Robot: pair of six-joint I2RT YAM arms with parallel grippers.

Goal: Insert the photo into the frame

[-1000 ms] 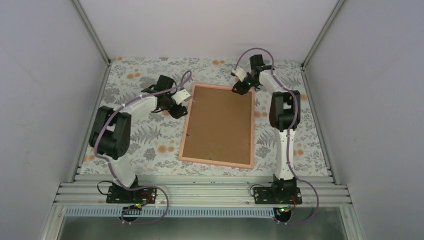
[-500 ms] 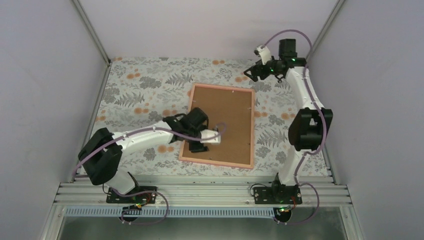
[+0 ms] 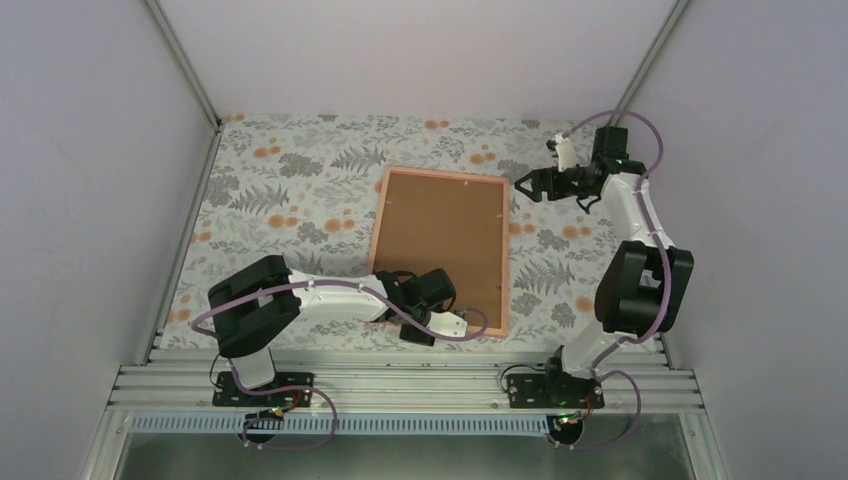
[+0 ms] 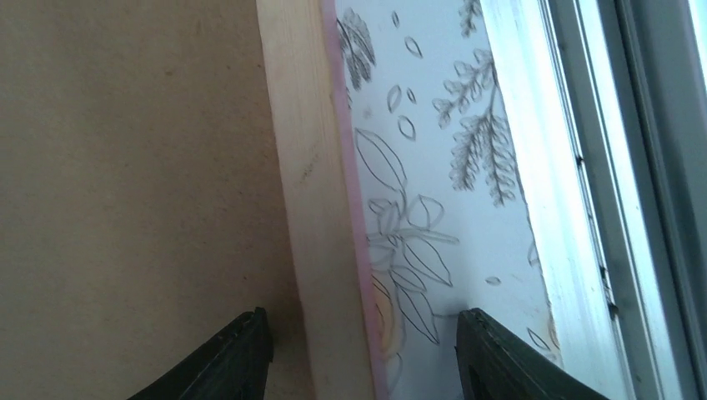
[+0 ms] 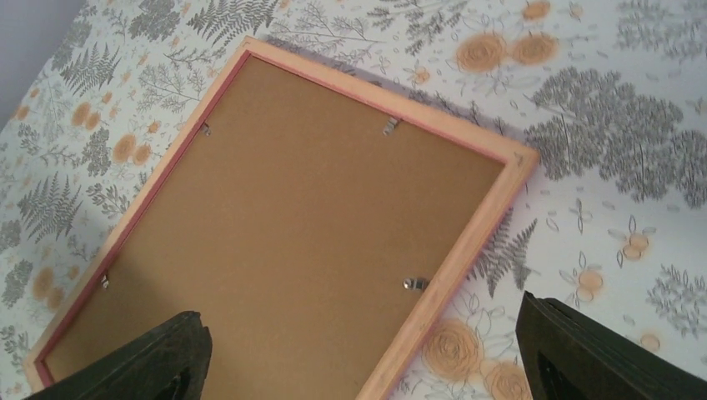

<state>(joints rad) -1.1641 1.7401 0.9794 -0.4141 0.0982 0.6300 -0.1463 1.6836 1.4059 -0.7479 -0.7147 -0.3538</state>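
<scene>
On the flowered cloth [image 3: 290,190]: the frame [image 3: 507,255] lies flat with its back side up, its long sides running away from the arms, a little skewed.
Frame position: about the middle of the table, closer to the right arm's side; its near short edge lies just beside the metal rail [image 3: 400,385] at the table's front.
Frame back: a brown board [image 3: 440,235] fills the middle, set inside a pale wooden rim with a pink outer edge. Small metal clips [image 5: 413,284] sit along the board's edges.
Left pincer [image 4: 360,329]: low over the frame's near short edge, toward its left corner. The fingers are partly apart, one over the brown board and the other over the cloth, with the wooden rim between them. A gap shows on both sides, so nothing is gripped.
Right pincer [image 3: 525,188]: hangs above the cloth just beyond the frame's far right corner. The jaws are spread wide and empty, and its camera looks down on the frame's back.
</scene>
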